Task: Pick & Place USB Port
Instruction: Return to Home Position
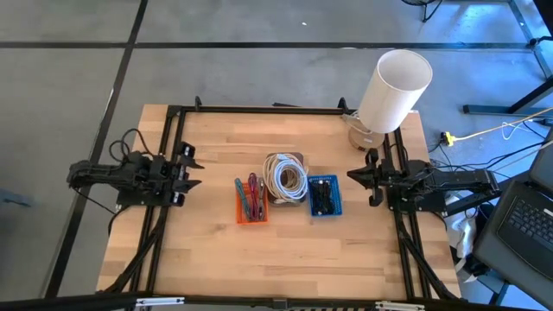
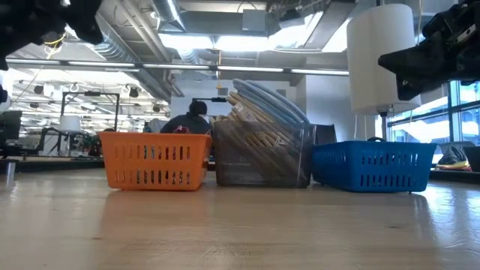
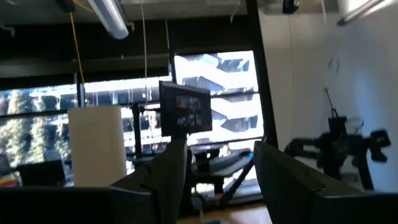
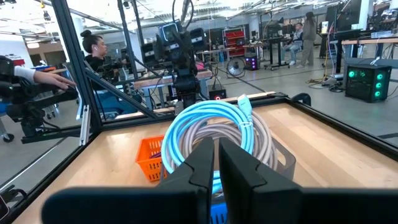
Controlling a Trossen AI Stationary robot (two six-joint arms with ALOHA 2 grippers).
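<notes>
While the left arm moves and the right arm waits at opposite side edges of the table [image 1: 216,250], I start with the high view. The left pincer [image 1: 197,171] has its fingers spread and the right pincer [image 1: 352,176] has its fingers pressed together; neither carries anything. Between them, three bins stand close together in a row at mid-table. The orange bin [image 1: 251,201] holds pink and dark cables [image 1: 252,195], the dark bin [image 1: 298,158] a coiled pale cable [image 1: 286,177], and the blue bin [image 1: 323,196] a black cable [image 1: 323,193]. A white-shaded lamp [image 1: 394,90] stands at the far right corner.

From the low view, the bins line up orange, dark, blue, all resting flat on the wood, and the coil rises above the dark bin's rim. A person [image 2: 187,120] sits behind the orange bin, beyond the table.

Through the left wrist view I see the pincer's two dark fingers set well apart, framing a monitor [image 3: 185,112], with the lamp to one side and the right arm [image 3: 336,146] farther off.

The right wrist view shows the fingers nearly touching, just a thin slit between them. Beyond them lie the coil and the orange bin, and the left arm [image 4: 180,56] is across the table.
</notes>
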